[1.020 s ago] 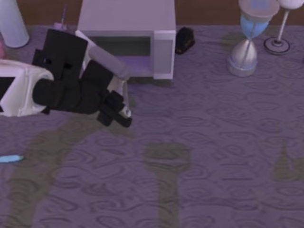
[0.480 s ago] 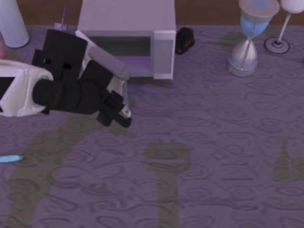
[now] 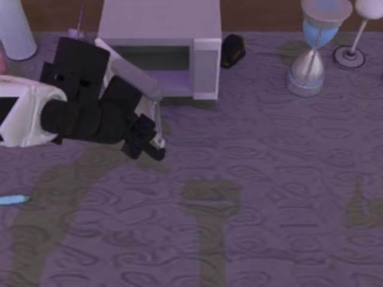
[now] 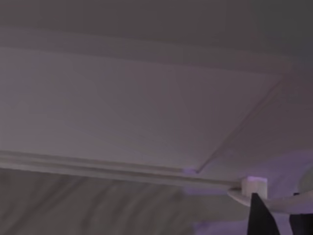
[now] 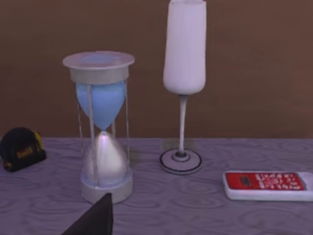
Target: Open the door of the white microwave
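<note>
Top view: big white boxy microwave [image 3: 160, 42] at back of purple patterned surface [image 3: 269, 197]. White-framed door with grey window [image 3: 139, 81] swung out to left, purple inside showing. Left black pincer [image 3: 152, 142] at door's outer edge; spread or pinching, cannot tell. Right arm not seen.

Left wrist view: door panel [image 4: 127, 107] fills picture.

Right wrist view: blue hourglass [image 5: 101, 127], white tall glass [image 5: 183, 73], red-and-white remote [image 5: 268, 185], black tape measure [image 5: 20, 148].

hourglass [image 5: 101, 127] – white glass [image 5: 183, 88] beside | tape measure [image 5: 20, 148] | red remote [image 5: 268, 185]
</note>
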Robot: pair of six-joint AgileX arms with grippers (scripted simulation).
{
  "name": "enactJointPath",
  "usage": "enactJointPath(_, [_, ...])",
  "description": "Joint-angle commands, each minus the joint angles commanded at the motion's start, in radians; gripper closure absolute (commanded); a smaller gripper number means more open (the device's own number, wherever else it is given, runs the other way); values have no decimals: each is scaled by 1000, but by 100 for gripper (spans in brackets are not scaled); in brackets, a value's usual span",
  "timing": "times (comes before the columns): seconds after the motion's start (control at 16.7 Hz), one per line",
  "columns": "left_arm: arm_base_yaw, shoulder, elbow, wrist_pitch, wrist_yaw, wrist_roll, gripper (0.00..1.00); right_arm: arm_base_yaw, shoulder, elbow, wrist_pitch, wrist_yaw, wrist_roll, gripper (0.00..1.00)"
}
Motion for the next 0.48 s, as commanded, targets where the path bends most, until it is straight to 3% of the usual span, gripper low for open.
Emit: enactJointPath(0.48, [30,-11,-8,-21,50,66,100,0,0,0,0,0,0,0])
